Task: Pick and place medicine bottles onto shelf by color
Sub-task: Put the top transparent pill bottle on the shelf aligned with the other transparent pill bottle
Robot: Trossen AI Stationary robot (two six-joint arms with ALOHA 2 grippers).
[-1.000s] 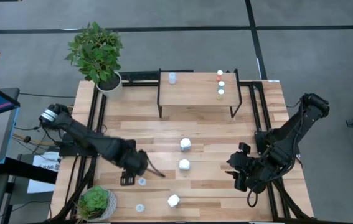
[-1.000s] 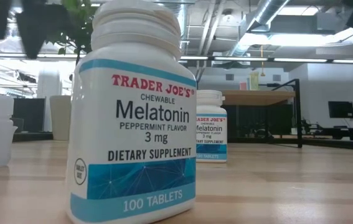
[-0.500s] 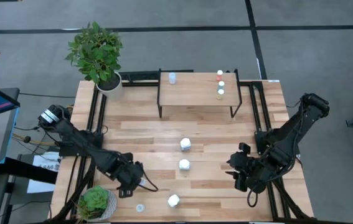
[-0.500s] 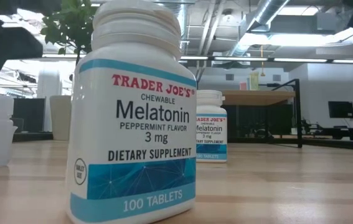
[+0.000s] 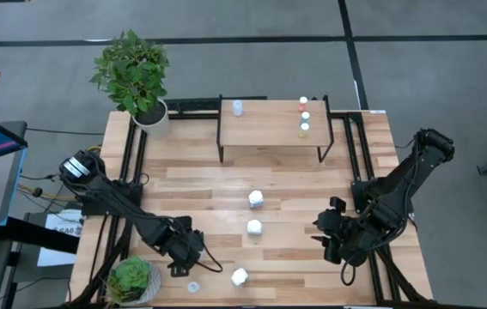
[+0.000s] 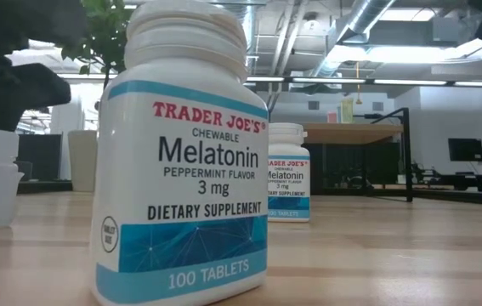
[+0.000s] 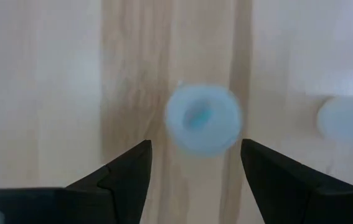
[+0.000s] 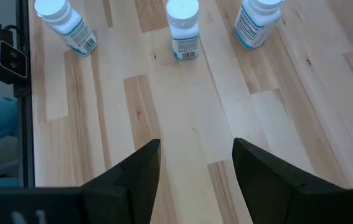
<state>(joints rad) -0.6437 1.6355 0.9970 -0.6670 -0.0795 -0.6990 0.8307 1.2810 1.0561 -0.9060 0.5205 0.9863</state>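
My left gripper [image 5: 185,252] [image 7: 195,147] hangs open, pointing down, over the table's near left part. Just beyond its fingertips stands a small pale bluish bottle [image 7: 202,119], seen from above, untouched. A second bluish bottle [image 5: 193,287] [image 7: 349,121] stands close by. Three white bottles [image 5: 256,199] [image 5: 254,227] [image 5: 240,276] stand upright mid-table. The shelf [image 5: 269,127] at the back carries a pale bottle [image 5: 237,107] and red-, yellow- and greenish-capped ones [image 5: 304,116]. My right gripper [image 5: 329,245] [image 8: 196,155] waits open above the table's right side.
A leafy plant in a white pot [image 5: 136,73] stands at the far left corner, a small succulent pot [image 5: 131,279] at the near left corner beside my left arm. Bare wood [image 5: 312,189] lies between the white bottles and the shelf.
My left gripper has moved toward the table's near edge and sunk lower, tipping more steeply downward. It now covers the small bluish bottle that showed beside it in the high view. Its fingers have stayed open. No bottle has moved.
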